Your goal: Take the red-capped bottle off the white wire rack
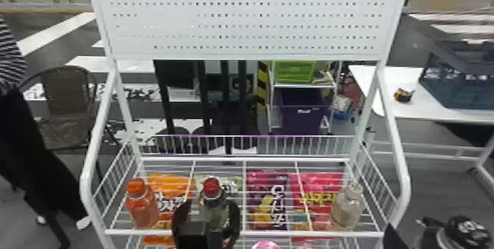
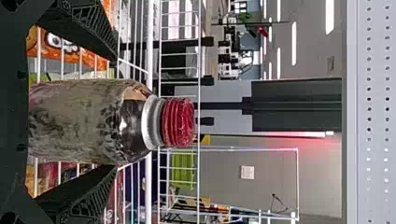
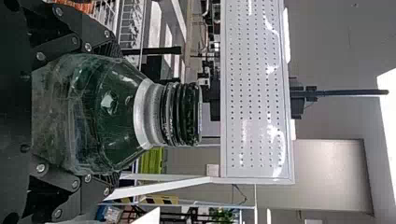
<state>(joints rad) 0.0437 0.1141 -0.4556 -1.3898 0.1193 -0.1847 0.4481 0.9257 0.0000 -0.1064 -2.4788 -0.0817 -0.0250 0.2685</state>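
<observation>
Straddling the red-capped bottle [image 1: 211,187]: left gripper [image 1: 208,208], spread a little wider than the bottle's body, one finger to each side.
Finger toward the orange-capped bottle [image 1: 141,208]: a slim gap to the red-capped bottle's side.
Opposite finger: right beside the glassy body; touching or not cannot be told.
Red-capped bottle: upright at the front of the white wire rack [image 1: 264,234], base hidden behind the gripper.
Right gripper [image 1: 428,230]: closed on a dark-capped bottle [image 1: 466,230], fingers along both its sides, beyond the rack's right side.
Room to the left: fairly narrow, up to the orange-capped bottle.
Room to the right: wider, up to the clear bottle [image 1: 347,209].
Edges: front rail close by; wire sides and back fence around the shelf; perforated panel [image 1: 250,20] higher up, behind.
</observation>
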